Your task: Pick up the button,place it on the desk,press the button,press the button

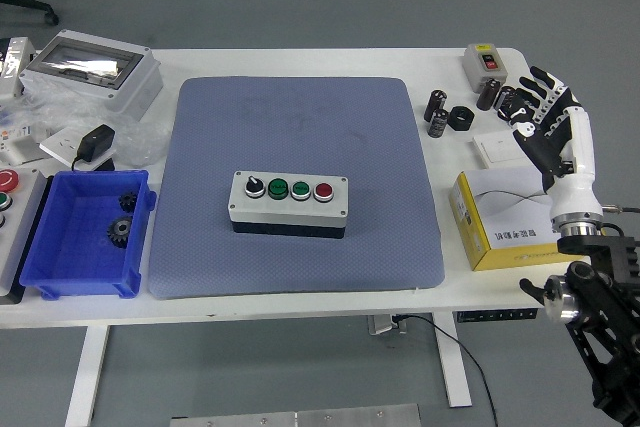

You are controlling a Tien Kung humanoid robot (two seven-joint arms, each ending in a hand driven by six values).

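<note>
The grey button box (290, 202) lies on the blue mat (296, 127), near its middle. It carries a black-and-white selector knob, two green buttons and a red button (323, 190) in a row. My right hand (541, 112) is at the table's right edge, far from the box, fingers spread and holding nothing. Its white forearm (572, 172) runs down over the yellow box. The left arm does not show.
A yellow box (505, 222) sits right of the mat. Black cylinders (438, 112) and a small grey switch box (487, 62) stand at the back right. A blue bin (85, 237) with gears and a grey enclosure (92, 69) are on the left.
</note>
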